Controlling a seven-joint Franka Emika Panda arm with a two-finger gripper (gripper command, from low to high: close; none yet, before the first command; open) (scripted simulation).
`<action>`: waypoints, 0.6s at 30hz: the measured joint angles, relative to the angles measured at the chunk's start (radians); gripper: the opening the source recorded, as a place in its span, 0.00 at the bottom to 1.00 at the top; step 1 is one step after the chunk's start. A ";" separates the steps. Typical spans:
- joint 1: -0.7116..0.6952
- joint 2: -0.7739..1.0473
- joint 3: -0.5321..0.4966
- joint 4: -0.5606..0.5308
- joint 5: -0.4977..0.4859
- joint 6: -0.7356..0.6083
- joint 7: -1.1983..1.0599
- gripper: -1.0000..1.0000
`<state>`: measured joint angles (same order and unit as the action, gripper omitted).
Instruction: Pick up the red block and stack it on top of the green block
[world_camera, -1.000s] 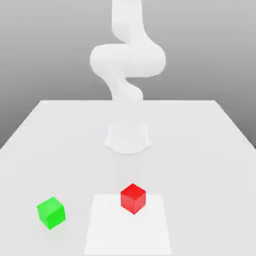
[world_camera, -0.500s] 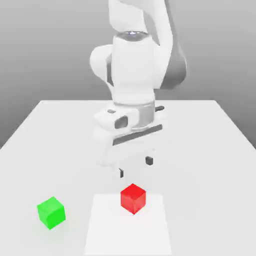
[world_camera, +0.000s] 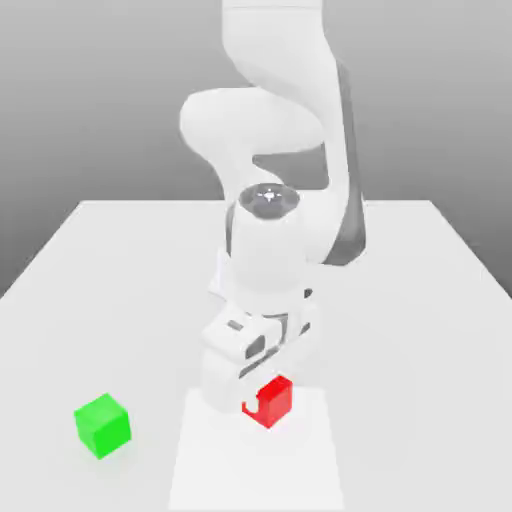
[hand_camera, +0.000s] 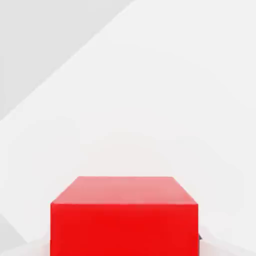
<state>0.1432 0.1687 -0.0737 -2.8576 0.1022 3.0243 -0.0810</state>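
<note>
Hand (world_camera: 267, 398) pinching the red block (world_camera: 273, 403), green block (world_camera: 103, 426) well apart, path between unobstructed.

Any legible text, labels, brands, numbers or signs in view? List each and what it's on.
None that I can read: the red cube, green cube, white Franka Panda arm and white square on the tabletop show no lettering or marks.
</note>
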 joint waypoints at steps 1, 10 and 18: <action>0.007 -0.030 -0.013 -0.004 -0.022 -0.025 0.015 0.00; -0.091 -0.227 -0.068 0.019 -0.129 -0.245 0.226 0.00; -0.289 -0.181 -0.165 0.171 -0.111 -0.351 0.584 0.00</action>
<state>-0.1453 -0.0119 -0.2386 -2.6862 -0.0086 2.6737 0.5033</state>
